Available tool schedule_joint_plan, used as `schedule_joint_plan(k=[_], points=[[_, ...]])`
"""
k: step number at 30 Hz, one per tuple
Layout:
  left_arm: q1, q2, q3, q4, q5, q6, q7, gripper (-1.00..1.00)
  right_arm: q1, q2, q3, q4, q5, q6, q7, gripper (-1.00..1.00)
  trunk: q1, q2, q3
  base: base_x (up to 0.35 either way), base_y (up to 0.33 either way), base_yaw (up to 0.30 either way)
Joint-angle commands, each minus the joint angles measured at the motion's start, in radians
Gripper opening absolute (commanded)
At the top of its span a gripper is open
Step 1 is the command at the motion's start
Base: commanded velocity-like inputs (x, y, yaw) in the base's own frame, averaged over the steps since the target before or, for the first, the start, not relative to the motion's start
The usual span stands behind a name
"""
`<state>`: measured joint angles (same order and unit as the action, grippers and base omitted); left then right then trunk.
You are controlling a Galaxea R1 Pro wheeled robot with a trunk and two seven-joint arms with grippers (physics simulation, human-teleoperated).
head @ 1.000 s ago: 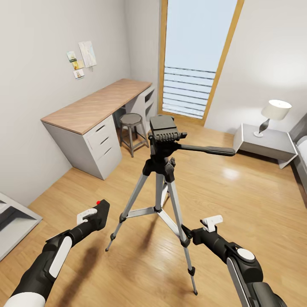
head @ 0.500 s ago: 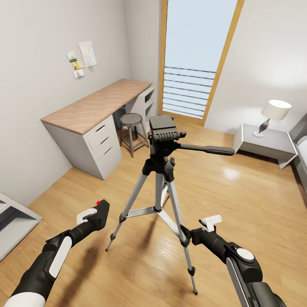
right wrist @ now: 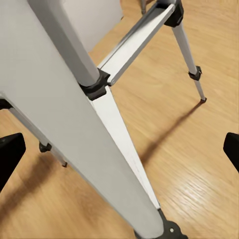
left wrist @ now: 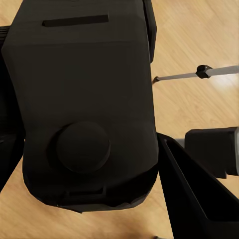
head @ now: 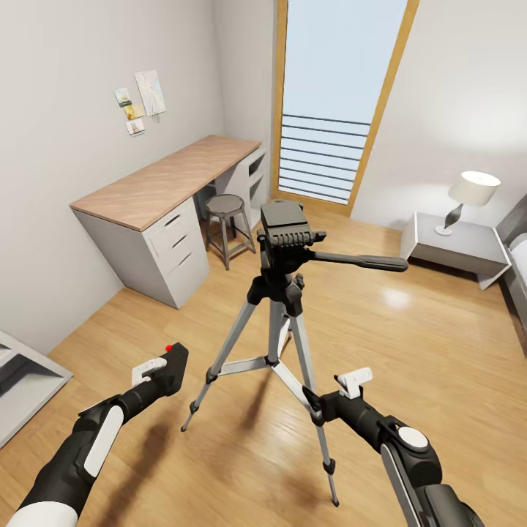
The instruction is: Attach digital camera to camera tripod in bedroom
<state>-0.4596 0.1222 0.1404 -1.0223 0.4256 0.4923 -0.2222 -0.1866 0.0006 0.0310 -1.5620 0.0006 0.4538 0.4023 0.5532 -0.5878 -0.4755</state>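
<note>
- Head view, centre of the frame: the camera tripod (head: 282, 293) stands upright on the light wood floor (head: 439, 351) of the bedroom, its three silver legs spread, its black head and flat plate on top, and its long black pan handle pointing toward the right of the frame.
- Lower left of the head view: the left gripper (head: 162, 369) is pinching the digital camera (head: 173, 364), whose round red button shows on top. It is held apart from the tripod, lower than the tripod head and to its left in the frame.
- Left wrist view: the digital camera (left wrist: 84, 104) sits close up as a large black body with a round knob and a narrow slot, and a dark finger (left wrist: 191, 199) lies alongside it. A thin tripod leg with a black joint shows at the upper right of that frame.
- Lower right of the head view: the right gripper (head: 322, 402) is at the tripod's near right leg, just above a black joint.
- Right wrist view: the camera tripod (right wrist: 74, 114) leg runs between the two dark fingertips at the frame's left and right edges; the fingers are spread wide, and I cannot tell if they touch the leg.
- Upper left of the head view: a wood-topped desk (head: 168, 183) with a stool (head: 225, 219) beside it.
- Top centre: a tall window (head: 333, 95).
- Right edge: a lamp (head: 468, 194) on a low side table (head: 461, 249).
</note>
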Motion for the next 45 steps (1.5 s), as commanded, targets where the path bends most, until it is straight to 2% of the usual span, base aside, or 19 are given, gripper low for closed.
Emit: schedule_joint_plan(k=[1, 8, 12, 13, 18, 30, 37, 45], points=[[-0.001, 0.000, 0.002, -0.001, 0.004, 0.008, -0.004, -1.00, -0.001, 0.001, 0.001, 0.000, 0.000, 0.000, 0.002, 1.00, 0.000, -0.001, -0.001, 0.000, 0.000, 0.000], [-0.001, 0.000, 0.002, 0.001, 0.005, 0.008, -0.007, -1.00, -0.001, 0.020, 0.040, 0.023, 0.017, -0.029, -0.006, 1.00, 0.000, -0.001, -0.001, 0.000, 0.000, 0.000], [-0.001, 0.000, 0.002, 0.001, 0.005, 0.008, -0.008, -1.00, -0.001, 0.041, 0.046, 0.039, 0.047, -0.044, -0.007, 1.00, 0.000, -0.001, -0.001, 0.000, 0.000, 0.000], [-0.001, 0.000, 0.002, 0.001, 0.005, 0.008, -0.008, -1.00, -0.001, 0.050, 0.047, 0.046, 0.066, -0.055, -0.008, 1.00, 0.000, -0.001, -0.001, 0.000, 0.000, 0.000], [-0.001, 0.000, 0.002, 0.001, 0.005, 0.008, -0.008, -1.00, -0.001, 0.062, 0.048, 0.058, 0.106, -0.081, -0.009, 1.00, 0.000, -0.001, -0.001, 0.000, 0.000, 0.000], [-0.001, 0.000, 0.002, 0.002, 0.005, 0.007, -0.008, -1.00, -0.001, 0.067, 0.050, 0.074, 0.133, -0.108, -0.010, 1.00, 0.000, -0.001, -0.001, 0.000, 0.000, 0.000], [-0.001, 0.000, 0.002, 0.001, 0.005, 0.008, -0.008, -1.00, -0.001, 0.065, 0.050, 0.093, 0.138, -0.153, -0.010, 1.00, 0.000, -0.001, -0.001, 0.000, 0.000, 0.000], [-0.001, 0.000, 0.002, 0.002, 0.004, 0.008, -0.007, -1.00, -0.001, 0.065, 0.050, 0.124, 0.183, -0.217, -0.009, 1.00, 0.000, -0.001, -0.001, 0.000, 0.000, 0.000]])
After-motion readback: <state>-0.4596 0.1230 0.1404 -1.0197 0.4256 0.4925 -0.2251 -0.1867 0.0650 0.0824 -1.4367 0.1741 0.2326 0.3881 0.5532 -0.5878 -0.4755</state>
